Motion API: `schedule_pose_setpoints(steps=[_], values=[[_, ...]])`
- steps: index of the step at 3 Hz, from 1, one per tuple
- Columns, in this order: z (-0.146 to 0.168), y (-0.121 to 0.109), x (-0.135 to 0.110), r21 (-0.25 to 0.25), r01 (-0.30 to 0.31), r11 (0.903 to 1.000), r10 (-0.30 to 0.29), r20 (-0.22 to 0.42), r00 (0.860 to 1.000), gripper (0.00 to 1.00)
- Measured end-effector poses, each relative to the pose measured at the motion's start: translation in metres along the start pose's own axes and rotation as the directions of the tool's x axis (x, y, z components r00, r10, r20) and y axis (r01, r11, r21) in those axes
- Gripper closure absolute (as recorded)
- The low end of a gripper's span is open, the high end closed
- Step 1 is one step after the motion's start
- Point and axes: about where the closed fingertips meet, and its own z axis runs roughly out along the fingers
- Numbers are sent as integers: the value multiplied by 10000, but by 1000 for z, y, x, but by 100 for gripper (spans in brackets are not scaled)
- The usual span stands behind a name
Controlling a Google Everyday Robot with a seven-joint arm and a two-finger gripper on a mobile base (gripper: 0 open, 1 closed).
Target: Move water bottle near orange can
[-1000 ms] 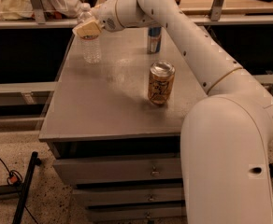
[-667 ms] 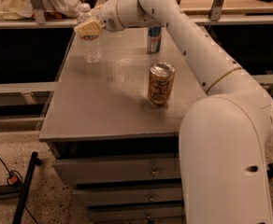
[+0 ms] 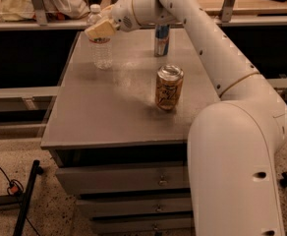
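Observation:
The water bottle [image 3: 100, 50], clear with a white cap, stands at the far left of the grey table [image 3: 99, 117]. My gripper [image 3: 100, 29] is shut on its upper part, with a tan finger pad [image 3: 98, 30] across the shoulder just below the cap. The orange can [image 3: 169, 87], tan with dark swirl art and a silver top, stands upright near the table's middle right, well apart from the bottle, nearer to me and to its right.
A slim blue-and-silver can [image 3: 161, 39] stands at the back of the table behind the arm. My white arm [image 3: 217, 58] reaches in over the table's right side. Drawers [image 3: 129, 181] sit under the tabletop. A rail and shelf [image 3: 45, 23] with cloth run behind the table.
My gripper and the water bottle have shifted slightly to the right. The orange can has not moved.

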Motion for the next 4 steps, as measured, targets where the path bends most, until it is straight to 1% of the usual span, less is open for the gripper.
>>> schedule_pose_setpoints(steps=[1, 2, 3, 4], values=[[-31, 6, 1, -194, 34, 9998, -38, -168, 9999, 100], [-55, 18, 4, -451, -86, 9989, 75, -238, 9997, 100], [-77, 34, 14, -754, -341, 9966, 327, -196, 9993, 100], [-96, 50, 28, -1008, -627, 9929, 636, 52, 9980, 100]])
